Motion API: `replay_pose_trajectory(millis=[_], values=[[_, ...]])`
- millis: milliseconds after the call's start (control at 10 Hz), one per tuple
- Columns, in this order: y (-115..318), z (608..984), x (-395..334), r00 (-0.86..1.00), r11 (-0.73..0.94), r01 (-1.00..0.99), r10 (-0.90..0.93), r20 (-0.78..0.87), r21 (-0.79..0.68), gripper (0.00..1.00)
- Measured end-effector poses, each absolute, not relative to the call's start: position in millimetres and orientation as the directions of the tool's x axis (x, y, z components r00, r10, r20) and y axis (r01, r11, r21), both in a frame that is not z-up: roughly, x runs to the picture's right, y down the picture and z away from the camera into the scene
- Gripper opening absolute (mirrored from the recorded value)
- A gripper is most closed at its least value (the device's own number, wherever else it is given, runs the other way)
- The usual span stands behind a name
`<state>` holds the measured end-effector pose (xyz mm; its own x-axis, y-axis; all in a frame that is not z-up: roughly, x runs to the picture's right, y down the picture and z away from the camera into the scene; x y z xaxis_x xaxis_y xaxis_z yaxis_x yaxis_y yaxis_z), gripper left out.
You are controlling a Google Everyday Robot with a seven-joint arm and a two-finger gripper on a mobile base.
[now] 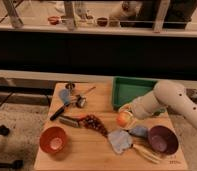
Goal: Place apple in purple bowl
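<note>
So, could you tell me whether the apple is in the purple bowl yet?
Not yet. The apple is at the gripper, left of the purple bowl, which looks empty.

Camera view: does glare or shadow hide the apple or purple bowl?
In the camera view, the table is evenly lit; the apple stands out bright at the hand, left of the purple bowl; the bowl is dark inside with only a faint sheen; no glare hides either.

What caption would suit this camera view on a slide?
Robot's gripper holds the apple near the purple bowl on a wooden table.
</note>
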<state>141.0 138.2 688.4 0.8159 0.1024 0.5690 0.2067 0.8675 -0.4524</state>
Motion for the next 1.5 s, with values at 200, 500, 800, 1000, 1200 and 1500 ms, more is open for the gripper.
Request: replay_pose_trajectory(millis=[200, 500, 800, 1000, 1200, 1500], values=[[142, 689, 146, 0.816, 0.868, 0.193, 0.116, 0.566, -0.457, 0.0], [148, 689, 154, 0.819, 0.869, 0.167, 0.141, 0.556, -0.466, 0.0], [152, 689, 163, 0.819, 0.871, 0.141, 0.164, 0.549, -0.471, 0.0], [154, 690, 169, 0.819, 0.872, 0.128, 0.175, 0.546, -0.472, 0.0], [155, 690, 174, 0.82, 0.873, 0.116, 0.185, 0.541, -0.474, 0.0], [157, 690, 181, 0.821, 0.873, 0.097, 0.201, 0.534, -0.478, 0.0]])
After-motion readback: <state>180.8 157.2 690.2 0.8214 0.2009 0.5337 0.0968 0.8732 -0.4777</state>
